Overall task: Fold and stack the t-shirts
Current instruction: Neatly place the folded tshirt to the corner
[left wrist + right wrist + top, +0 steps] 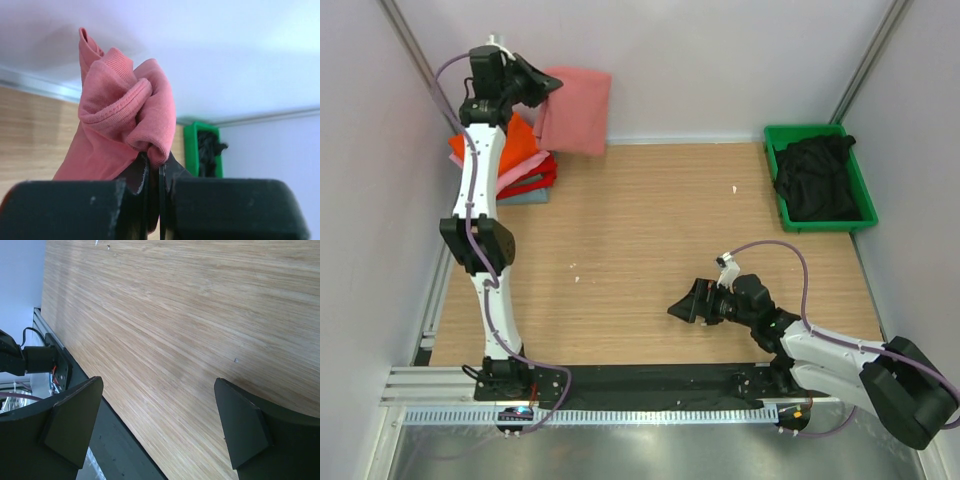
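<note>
My left gripper (548,90) is shut on a salmon-red t-shirt (576,110) and holds it up at the far left, above the table's back edge. In the left wrist view the bunched salmon cloth (125,120) is pinched between the closed jaws of that gripper (155,162). A stack of folded t-shirts (515,160), orange, red, pink and grey-blue, lies below it at the far left. A black t-shirt (815,175) is crumpled in the green bin (865,190). My right gripper (682,308) is open and empty, low over bare table in the right wrist view (157,390).
The green bin stands at the far right corner and also shows in the left wrist view (191,145). White walls enclose the table on three sides. A black strip and a metal rail (620,400) run along the near edge.
</note>
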{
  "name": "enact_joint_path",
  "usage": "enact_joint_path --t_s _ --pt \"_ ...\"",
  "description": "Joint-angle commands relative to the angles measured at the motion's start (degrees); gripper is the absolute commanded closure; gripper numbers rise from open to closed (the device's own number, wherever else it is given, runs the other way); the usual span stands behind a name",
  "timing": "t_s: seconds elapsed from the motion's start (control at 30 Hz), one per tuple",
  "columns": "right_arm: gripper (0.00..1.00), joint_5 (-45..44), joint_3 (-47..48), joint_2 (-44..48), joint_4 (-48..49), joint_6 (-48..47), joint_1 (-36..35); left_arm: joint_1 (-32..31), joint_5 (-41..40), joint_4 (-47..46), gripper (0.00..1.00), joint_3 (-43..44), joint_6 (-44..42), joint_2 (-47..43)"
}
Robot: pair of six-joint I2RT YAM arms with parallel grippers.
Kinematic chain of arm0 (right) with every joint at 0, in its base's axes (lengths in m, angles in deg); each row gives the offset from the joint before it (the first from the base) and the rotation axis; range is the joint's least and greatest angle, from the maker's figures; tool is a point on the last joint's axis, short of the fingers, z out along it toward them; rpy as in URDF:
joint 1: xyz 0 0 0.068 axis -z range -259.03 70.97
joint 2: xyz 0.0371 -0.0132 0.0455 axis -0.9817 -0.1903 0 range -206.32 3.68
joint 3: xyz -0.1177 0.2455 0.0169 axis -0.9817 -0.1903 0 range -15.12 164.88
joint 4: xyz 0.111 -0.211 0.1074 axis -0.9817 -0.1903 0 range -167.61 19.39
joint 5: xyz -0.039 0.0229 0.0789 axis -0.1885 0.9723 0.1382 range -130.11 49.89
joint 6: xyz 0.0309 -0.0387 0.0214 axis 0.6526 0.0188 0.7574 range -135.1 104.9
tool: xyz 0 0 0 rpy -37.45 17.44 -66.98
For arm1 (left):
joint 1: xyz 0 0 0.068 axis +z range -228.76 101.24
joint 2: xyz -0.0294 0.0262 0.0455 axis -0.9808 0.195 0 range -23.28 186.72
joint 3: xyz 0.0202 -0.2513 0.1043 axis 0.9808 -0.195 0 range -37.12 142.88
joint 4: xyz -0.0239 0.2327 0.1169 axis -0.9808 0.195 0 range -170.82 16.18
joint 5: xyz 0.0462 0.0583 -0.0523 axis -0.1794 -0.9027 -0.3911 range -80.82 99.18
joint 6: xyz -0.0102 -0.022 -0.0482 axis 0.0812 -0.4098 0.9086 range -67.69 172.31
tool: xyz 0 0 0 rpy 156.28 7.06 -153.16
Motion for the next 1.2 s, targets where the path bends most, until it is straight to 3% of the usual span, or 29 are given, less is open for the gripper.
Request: enact_joint_path --t_s 0.0,0.2,1.17 --pt "0.00 -0.6 0.8 0.4 3.5 0.0 -0.3 3.0 1.6 -10.6 1.00 3.1 7.0 -1.6" --pt "0.00 -0.4 1.0 -0.6 4.4 0.3 -0.3 6.5 1.8 -14.3 1.00 5.8 11.3 -0.3" --pt "0.00 0.0 0.7 -1.7 5.8 0.7 -0.3 12.4 -4.6 -9.7 1.00 3.2 7.5 -5.5"
